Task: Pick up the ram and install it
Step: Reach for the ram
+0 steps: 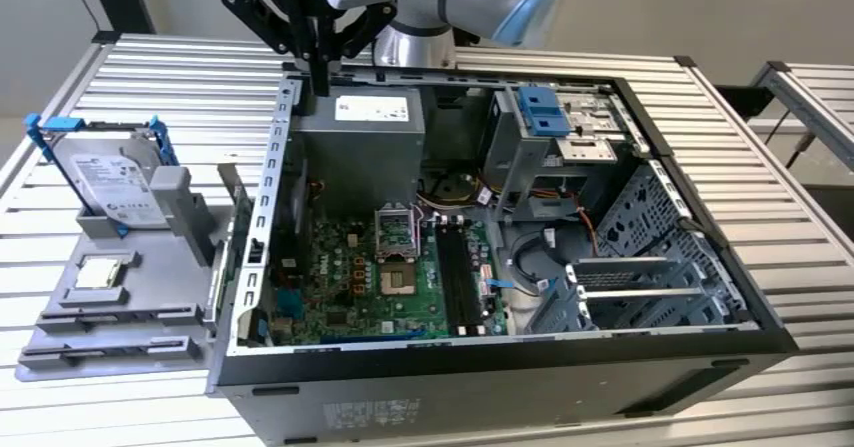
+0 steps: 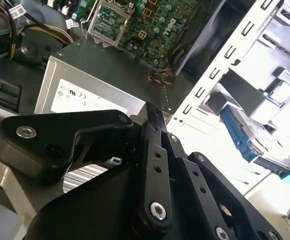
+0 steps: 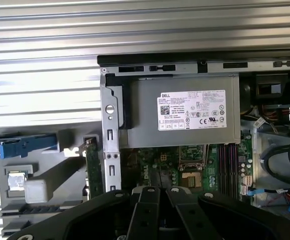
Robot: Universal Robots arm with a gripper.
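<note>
My gripper (image 1: pixel 320 85) is closed, with nothing between the fingers. It hangs over the far corner of the computer case (image 1: pixel 534 377), above the power supply (image 1: pixel 354 137). The ram (image 3: pixel 94 170) stands on edge in the grey holder (image 1: pixel 174 277), just beside the case wall.

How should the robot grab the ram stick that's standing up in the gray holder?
Pinch the ram by its upper long edge, near mid-length, coming straight down from above and squeezing the two flat faces. It stands on edge in the gray holder, close beside the case wall, so a sideways approach looks blocked.
</note>
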